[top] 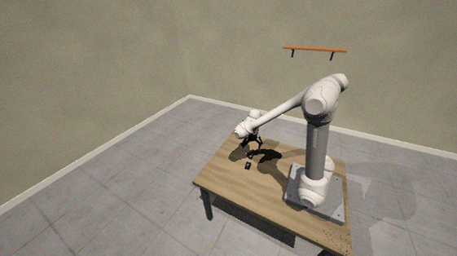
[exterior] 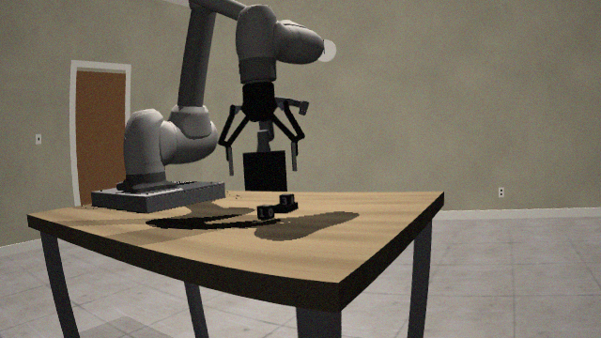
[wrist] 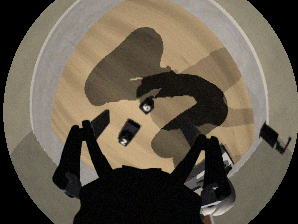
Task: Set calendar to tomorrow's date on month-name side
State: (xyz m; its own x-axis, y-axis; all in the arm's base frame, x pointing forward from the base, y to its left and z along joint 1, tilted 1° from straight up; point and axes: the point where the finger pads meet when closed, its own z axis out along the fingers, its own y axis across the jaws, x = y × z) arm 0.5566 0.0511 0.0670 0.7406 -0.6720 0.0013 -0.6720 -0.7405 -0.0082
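My gripper [exterior: 262, 166] hangs open and empty above the table; it also shows in the top view [top: 253, 144] and in the wrist view [wrist: 148, 132]. Two small dark pieces lie on the wood below it. The nearer is a cube [exterior: 265, 212] with a pale digit like a 6. It lies apart from the second piece [exterior: 287, 202], which bears pale marks and looks like the tray with the other cube. In the wrist view they show as a pale-faced cube [wrist: 145, 104] and a dark piece [wrist: 128, 131]. A black square shape [exterior: 265, 170] stands in line with the fingers; I cannot tell what it is.
The arm's grey base plate [exterior: 157, 194] sits at the table's other end. The arm casts a broad shadow [exterior: 300, 225] around the pieces. An orange shelf [top: 315, 49] hangs on the wall. A brown door [exterior: 100, 133] is behind the base.
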